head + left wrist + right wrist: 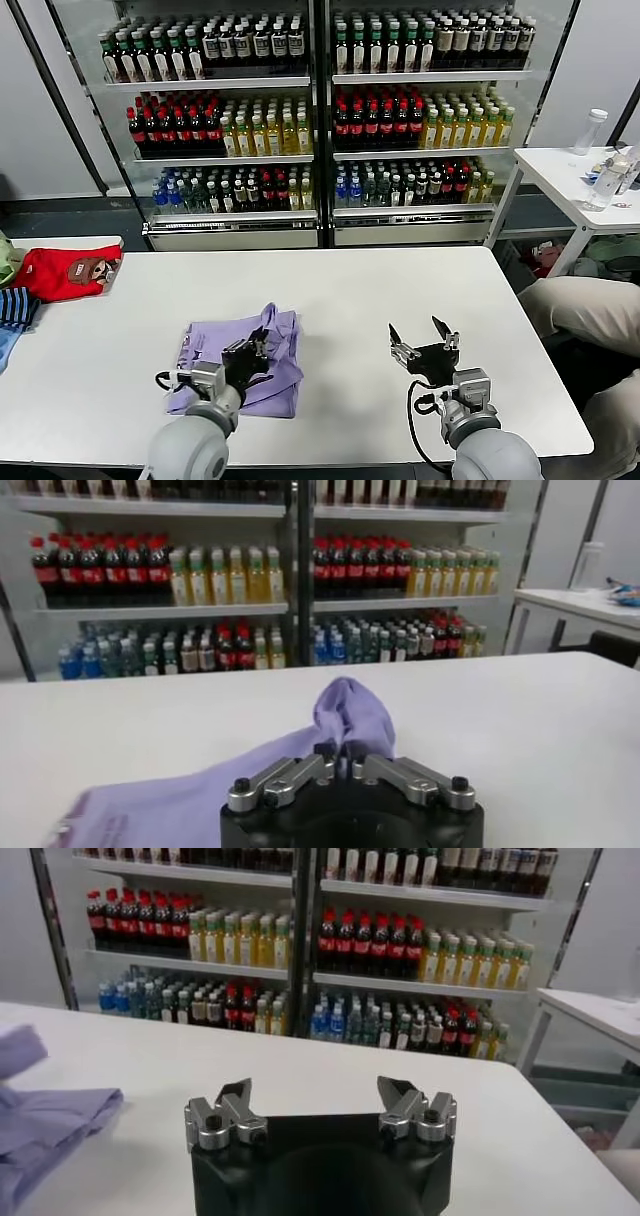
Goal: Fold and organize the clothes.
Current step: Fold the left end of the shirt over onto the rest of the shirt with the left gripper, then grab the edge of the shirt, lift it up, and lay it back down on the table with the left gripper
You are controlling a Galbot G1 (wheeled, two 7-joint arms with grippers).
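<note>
My left fingers (345,763) pinch a raised fold of the soft purple cotton T-shirt (225,345) on the white table (340,290), to fold it. My right fingers (424,339) wait, spread apart, to its right.

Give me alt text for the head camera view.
A folded lavender T-shirt lies on a white table, the left tool over it, the right tool open above bare tabletop. Drink coolers stand behind.

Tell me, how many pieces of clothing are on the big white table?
At least 4: a purple shirt at the left gripper, a red one, a green one and a striped one at the left edge, partly cut off.
</note>
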